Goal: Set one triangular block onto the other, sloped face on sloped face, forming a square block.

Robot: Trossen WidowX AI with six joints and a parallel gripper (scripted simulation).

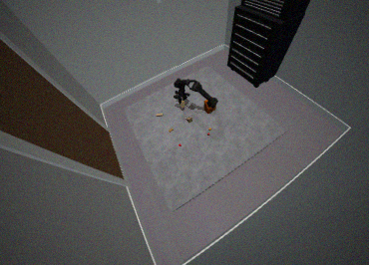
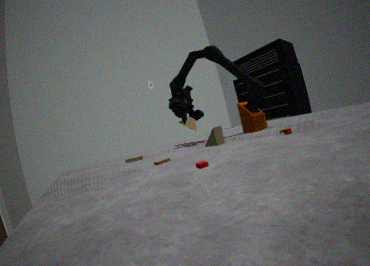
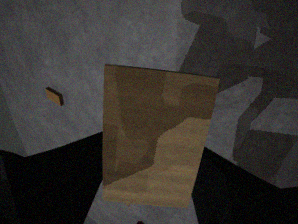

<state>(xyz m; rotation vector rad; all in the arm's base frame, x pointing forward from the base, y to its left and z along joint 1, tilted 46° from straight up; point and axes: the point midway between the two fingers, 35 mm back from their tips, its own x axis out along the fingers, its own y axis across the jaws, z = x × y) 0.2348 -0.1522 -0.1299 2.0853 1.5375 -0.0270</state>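
One triangular block (image 2: 189,123) (image 3: 159,145) (image 1: 183,104) is held in my gripper, above the table. In the wrist view a broad face of it fills the middle, with a dark finger on each side. My gripper (image 2: 187,120) (image 3: 150,141) is shut on it. The other triangular block (image 2: 215,137) (image 1: 188,120) stands on the table, to the right of and below the held block in the exterior view, well apart from it. Its sloped side faces left there. This block does not show in the wrist view.
Small tan pieces (image 2: 134,159) (image 2: 162,161) (image 1: 160,115) (image 3: 54,96) and a red piece (image 2: 202,164) (image 1: 180,145) lie on the table. Another red piece (image 2: 287,131) (image 1: 208,134) lies beside a small orange piece (image 1: 209,129). The orange arm base (image 2: 252,119) (image 1: 209,107) stands behind the standing block.
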